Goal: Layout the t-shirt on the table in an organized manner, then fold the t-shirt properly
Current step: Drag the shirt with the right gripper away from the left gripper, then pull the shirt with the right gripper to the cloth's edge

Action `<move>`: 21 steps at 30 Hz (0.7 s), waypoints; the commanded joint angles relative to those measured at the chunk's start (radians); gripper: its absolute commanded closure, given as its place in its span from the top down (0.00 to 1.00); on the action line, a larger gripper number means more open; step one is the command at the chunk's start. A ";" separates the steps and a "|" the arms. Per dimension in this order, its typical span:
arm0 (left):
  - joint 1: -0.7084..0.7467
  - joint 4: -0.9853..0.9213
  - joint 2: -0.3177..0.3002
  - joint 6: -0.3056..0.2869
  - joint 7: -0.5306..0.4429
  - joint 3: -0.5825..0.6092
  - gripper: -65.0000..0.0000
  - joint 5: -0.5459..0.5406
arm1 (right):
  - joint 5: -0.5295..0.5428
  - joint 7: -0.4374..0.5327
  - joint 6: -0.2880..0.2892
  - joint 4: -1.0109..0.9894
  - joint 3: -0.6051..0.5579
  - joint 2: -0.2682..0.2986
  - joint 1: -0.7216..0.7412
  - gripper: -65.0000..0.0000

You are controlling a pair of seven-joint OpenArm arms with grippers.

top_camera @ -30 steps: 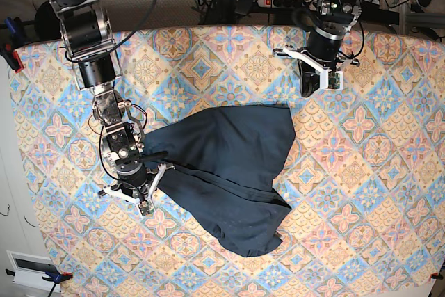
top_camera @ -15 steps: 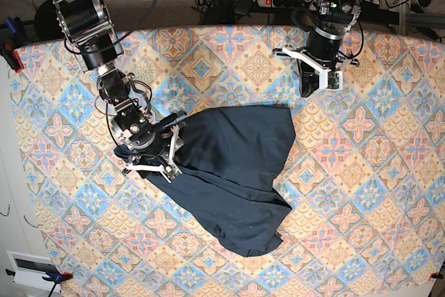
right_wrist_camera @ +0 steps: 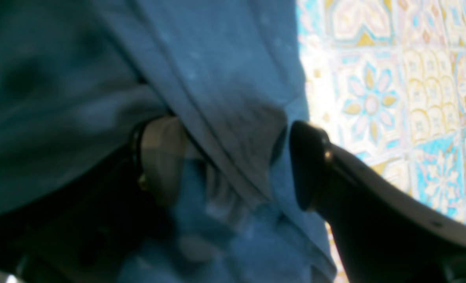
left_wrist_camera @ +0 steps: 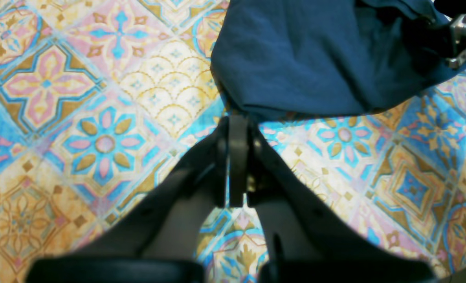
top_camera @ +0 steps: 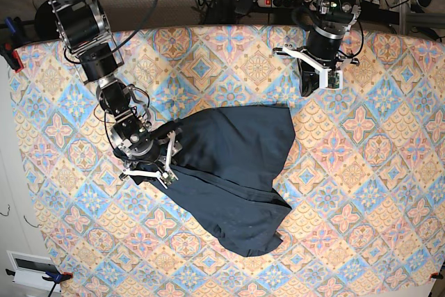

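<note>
The dark navy t-shirt (top_camera: 233, 172) lies rumpled and partly doubled over in the middle of the patterned table (top_camera: 361, 193). My right gripper (top_camera: 165, 161) is at the shirt's left edge. In the right wrist view it (right_wrist_camera: 233, 165) stands open, with a loose fold of the t-shirt (right_wrist_camera: 225, 78) running between its fingers (right_wrist_camera: 307, 169). My left gripper (top_camera: 309, 92) hangs shut over the table just beyond the shirt's far right corner. The left wrist view shows its tips (left_wrist_camera: 239, 122) pressed together with nothing in them, right at the hem of the t-shirt (left_wrist_camera: 303, 59).
A power strip (top_camera: 278, 1) and cables lie beyond the table's far edge. Clamps (top_camera: 12, 57) hold the cloth at the left edge. A white box (top_camera: 31, 269) sits off the near left corner. Bare cloth surrounds the shirt on all sides.
My right gripper has opened and swung from the shirt's lower left edge up onto its left side. The shirt's left corner has slackened. The left arm has not moved.
</note>
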 commanded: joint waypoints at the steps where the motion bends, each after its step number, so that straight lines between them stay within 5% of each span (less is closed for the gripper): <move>1: 0.001 0.017 -0.002 0.000 -0.025 0.000 0.00 -0.003 | -0.009 0.010 -0.004 -0.005 0.006 0.008 0.030 0.62; 5: 0.001 0.015 -0.002 0.000 -0.025 0.000 0.00 -0.003 | -0.009 0.059 -0.004 -0.082 0.006 0.007 0.058 0.54; 11: 0.003 0.015 -0.002 0.000 -0.025 0.000 0.00 -0.003 | -0.007 0.122 -0.004 -0.101 0.014 0.007 0.078 0.00; 21: 0.006 0.015 0.000 0.000 -0.025 0.000 0.00 -0.003 | 0.000 0.044 0.000 0.265 0.252 0.018 0.072 0.01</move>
